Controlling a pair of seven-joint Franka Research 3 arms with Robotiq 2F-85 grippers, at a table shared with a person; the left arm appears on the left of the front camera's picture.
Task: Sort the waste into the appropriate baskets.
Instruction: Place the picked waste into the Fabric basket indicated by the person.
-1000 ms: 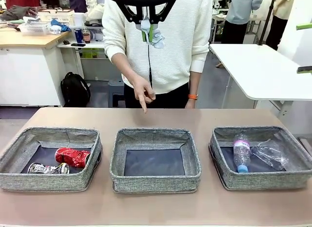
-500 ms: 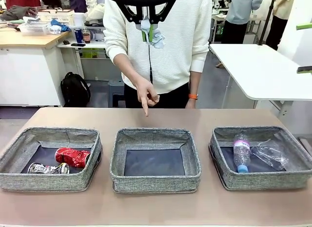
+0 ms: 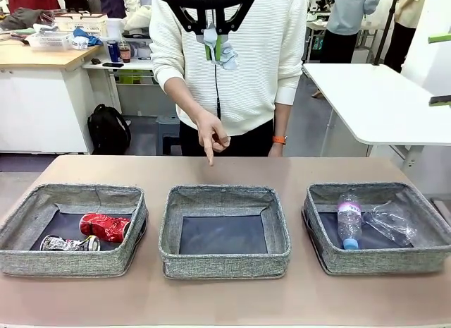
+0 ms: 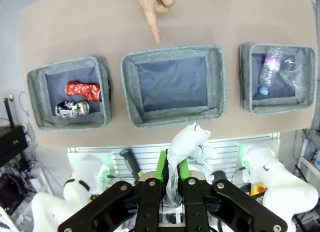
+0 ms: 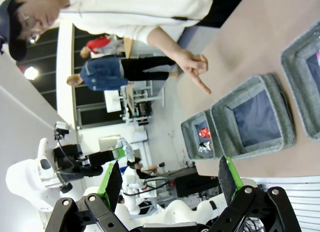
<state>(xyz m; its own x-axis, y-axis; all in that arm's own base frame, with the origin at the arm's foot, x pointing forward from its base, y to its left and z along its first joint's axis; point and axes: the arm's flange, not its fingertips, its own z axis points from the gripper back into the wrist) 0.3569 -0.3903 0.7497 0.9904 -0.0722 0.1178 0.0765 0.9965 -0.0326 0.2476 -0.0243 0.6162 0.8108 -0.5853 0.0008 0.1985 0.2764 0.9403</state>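
My left gripper hangs high above the table's near edge, shut on a crumpled white paper wad; it also shows at the top of the front view. Three grey woven baskets sit in a row. The left basket holds a red can and a dark can. The middle basket has nothing in it. In the right basket lie a clear bottle and plastic film. My right gripper stands open, off to the side.
A person in a white sweater stands at the far side, one hand pointing an index finger down just behind the middle basket. A white table stands at the back right. Bare tabletop runs in front of the baskets.
The person's pointing hand has shifted very slightly. Both grippers and the waste stay where they were.
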